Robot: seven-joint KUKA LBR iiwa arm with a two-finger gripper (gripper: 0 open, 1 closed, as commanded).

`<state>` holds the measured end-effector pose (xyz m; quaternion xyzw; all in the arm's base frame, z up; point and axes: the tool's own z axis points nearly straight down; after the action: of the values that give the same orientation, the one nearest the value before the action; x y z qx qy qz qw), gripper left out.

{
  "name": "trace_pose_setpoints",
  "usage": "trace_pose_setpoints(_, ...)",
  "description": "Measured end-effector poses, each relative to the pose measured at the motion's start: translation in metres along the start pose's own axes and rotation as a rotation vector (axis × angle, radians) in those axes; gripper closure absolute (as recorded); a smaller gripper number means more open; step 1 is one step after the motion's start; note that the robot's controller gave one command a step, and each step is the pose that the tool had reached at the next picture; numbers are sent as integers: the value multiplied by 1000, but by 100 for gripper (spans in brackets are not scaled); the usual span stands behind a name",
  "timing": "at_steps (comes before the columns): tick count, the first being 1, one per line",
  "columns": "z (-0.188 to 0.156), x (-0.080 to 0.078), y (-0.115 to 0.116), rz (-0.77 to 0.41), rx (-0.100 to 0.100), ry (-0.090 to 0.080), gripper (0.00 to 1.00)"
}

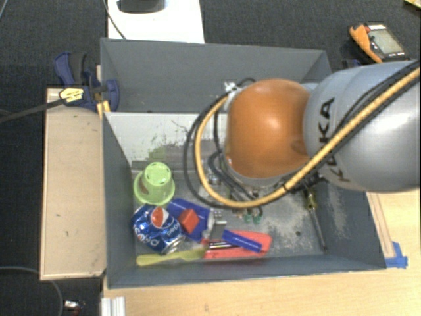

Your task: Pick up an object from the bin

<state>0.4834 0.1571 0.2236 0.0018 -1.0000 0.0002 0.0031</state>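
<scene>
Your hand [215, 226] sat low in the bin [197, 71] beneath the orange wrist cover [266, 137]; its opening couldn't be told. Just left of the hand lay an orange-and-blue block [190, 220], with a crushed blue can [156, 228] beyond it (green cup [154, 182] farther back).

The arm [368, 137] was a thick silver-grey tube bearing black KUKA lettering [327, 120]. A smooth orange dome cover [266, 127] capped its wrist. A yellow-and-black braided cable [368, 107] ran along it, looping with black cables [191, 151] around the dome.
</scene>
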Motion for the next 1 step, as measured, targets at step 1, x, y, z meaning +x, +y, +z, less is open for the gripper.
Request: trace_pose_setpoints(1, -4, -2, -1, 5, -2, -8, 0)
